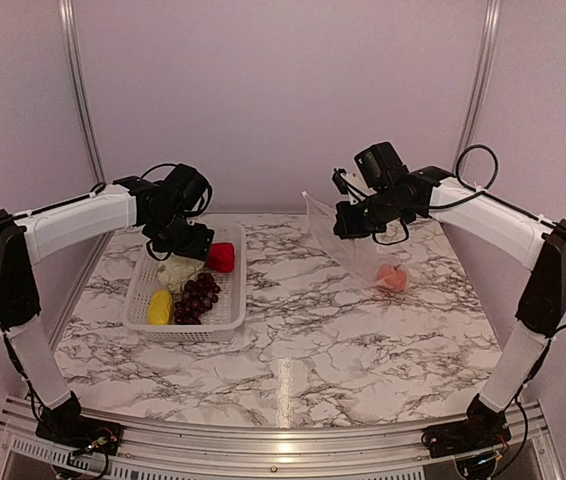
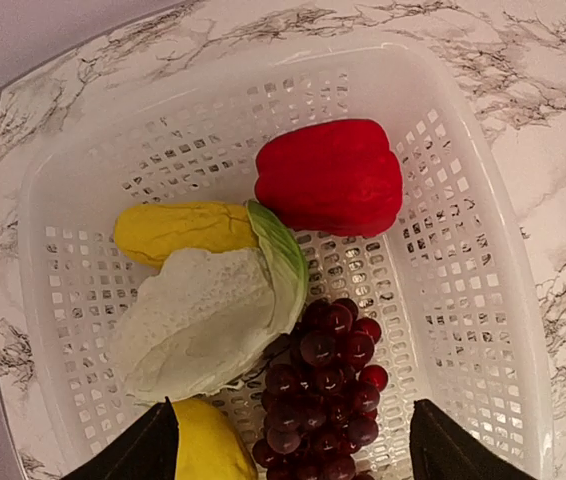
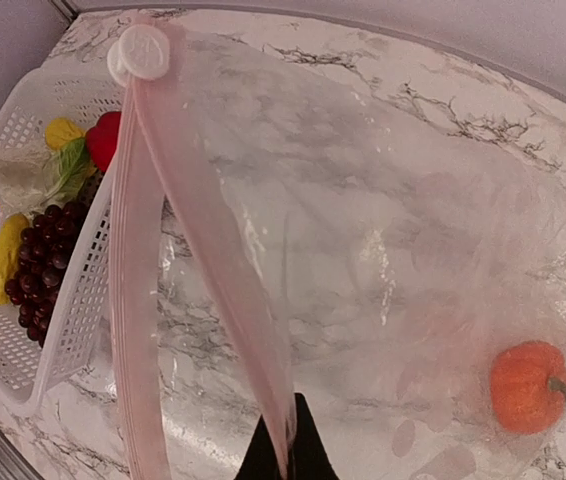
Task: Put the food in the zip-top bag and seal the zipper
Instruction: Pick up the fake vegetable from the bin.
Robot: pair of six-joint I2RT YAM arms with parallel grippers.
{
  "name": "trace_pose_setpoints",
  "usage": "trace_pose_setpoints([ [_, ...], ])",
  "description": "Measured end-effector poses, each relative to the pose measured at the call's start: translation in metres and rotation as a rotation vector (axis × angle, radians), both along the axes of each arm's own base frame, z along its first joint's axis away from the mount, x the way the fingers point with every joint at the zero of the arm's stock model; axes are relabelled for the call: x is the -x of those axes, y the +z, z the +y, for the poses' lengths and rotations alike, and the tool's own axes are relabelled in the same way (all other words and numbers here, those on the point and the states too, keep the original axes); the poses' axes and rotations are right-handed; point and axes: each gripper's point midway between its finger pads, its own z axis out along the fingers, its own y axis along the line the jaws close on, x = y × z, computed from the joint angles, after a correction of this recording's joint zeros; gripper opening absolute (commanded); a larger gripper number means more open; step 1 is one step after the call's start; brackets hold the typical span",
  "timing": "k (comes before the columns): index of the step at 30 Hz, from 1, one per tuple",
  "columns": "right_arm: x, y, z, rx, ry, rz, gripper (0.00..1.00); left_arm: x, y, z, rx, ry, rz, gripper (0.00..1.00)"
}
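While your right pincer [image 3: 285, 445] is clamped tight on one side of the pinkish zipper [image 3: 213, 270], the zip-top bag [image 3: 383, 250] hangs from it by that mouth edge. The strip runs away from the fingers to the white slider tab [image 3: 141, 52] at its far end, and its two halves stand parted. Off to the pincer's right, the orange round fruit [image 3: 529, 386] lies inside the bag, low down over the marble table [image 1: 343, 340].

Your left pincer [image 2: 293, 405] hovers over the white slotted basket [image 2: 463, 250], its fingers spread wide and holding nothing. Between them lies the grape bunch [image 2: 323, 400]. Just beyond it a pale cabbage leaf [image 2: 203, 320] overlaps a yellow piece [image 2: 178, 230]. Farther out sits the red pepper [image 2: 331, 178]. A second yellow piece [image 2: 203, 450] lies by the left finger. The basket's walls ring them all.
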Motion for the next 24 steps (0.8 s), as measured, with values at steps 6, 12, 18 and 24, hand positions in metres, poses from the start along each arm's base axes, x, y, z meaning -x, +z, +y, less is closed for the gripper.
trace_pose_setpoints([
  [6, 0.0, 0.0, 0.0, 0.001, 0.001, 0.0, 0.0, -0.029, 0.013, 0.013, -0.114, -0.016, -0.064, 0.93],
  [12, 0.0, -0.002, 0.0, 0.002, 0.002, 0.003, 0.0, -0.045, -0.006, 0.038, -0.228, -0.038, -0.029, 0.95],
  [18, -0.001, -0.006, 0.002, 0.005, 0.005, 0.012, 0.0, -0.048, -0.018, 0.059, -0.229, -0.048, 0.017, 0.93],
  [24, 0.0, -0.006, 0.002, 0.003, 0.007, 0.016, 0.0, -0.035, -0.04, 0.044, -0.139, -0.126, 0.092, 0.89],
])
